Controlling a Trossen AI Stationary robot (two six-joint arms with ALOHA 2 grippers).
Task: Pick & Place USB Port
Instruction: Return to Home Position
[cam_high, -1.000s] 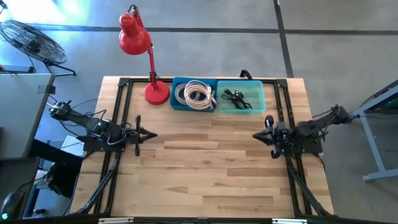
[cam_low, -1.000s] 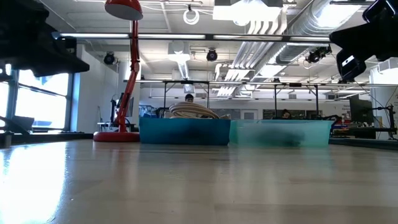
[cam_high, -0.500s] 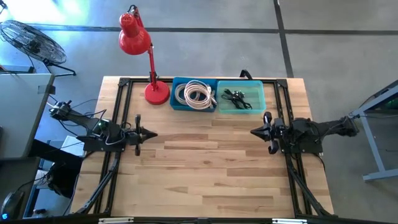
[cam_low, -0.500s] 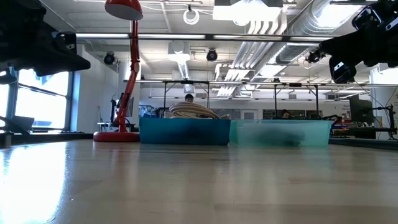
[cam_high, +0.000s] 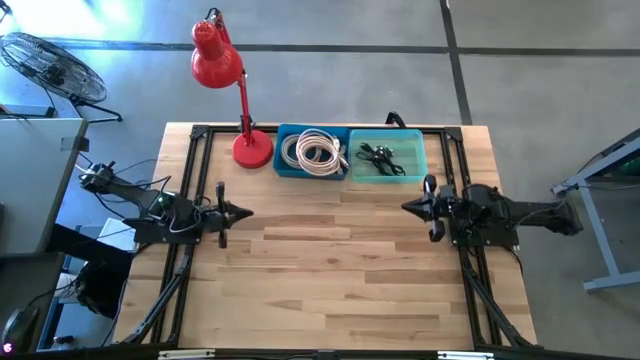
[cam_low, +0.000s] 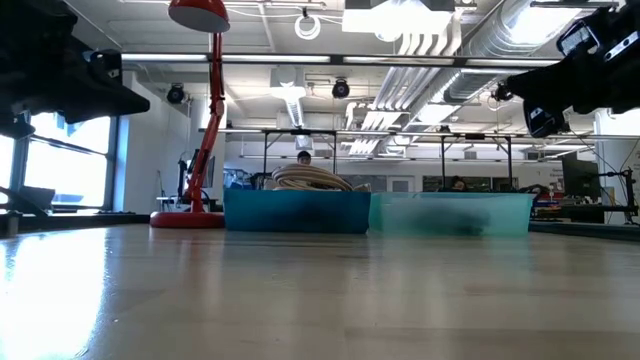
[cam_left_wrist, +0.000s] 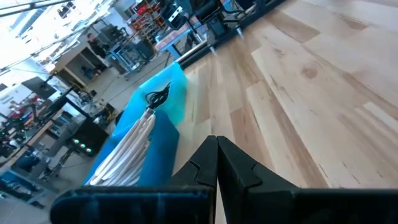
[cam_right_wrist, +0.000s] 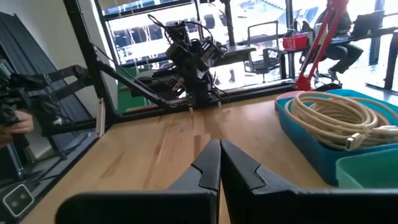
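Observation:
Two bins stand side by side at the table's far edge. The blue bin (cam_high: 313, 152) holds coiled white cables (cam_right_wrist: 339, 115). The teal bin (cam_high: 388, 155) holds small black corded pieces (cam_high: 378, 157); which of them is the USB port I cannot tell. My left gripper (cam_high: 245, 213) hovers shut over the table's left side and points toward the right edge. My right gripper (cam_high: 405, 208) hovers shut over the right side and points toward the left edge. Both are nearer than the bins, above the wood, with nothing between their fingers (cam_left_wrist: 216, 142) (cam_right_wrist: 219, 146).
A red desk lamp (cam_high: 240, 100) stands on its round base (cam_high: 252, 149) just left of the blue bin. Black frame rails (cam_high: 196, 170) run along the table's left, right and far edges. Bare wood (cam_high: 325, 260) lies between the two arms and toward the near edge.
My right arm has swung about its base, so its gripper, which pointed slantwise toward the near left, now points straight at the left edge and sits slightly farther back. It stays shut. My left gripper has rolled a little in place.

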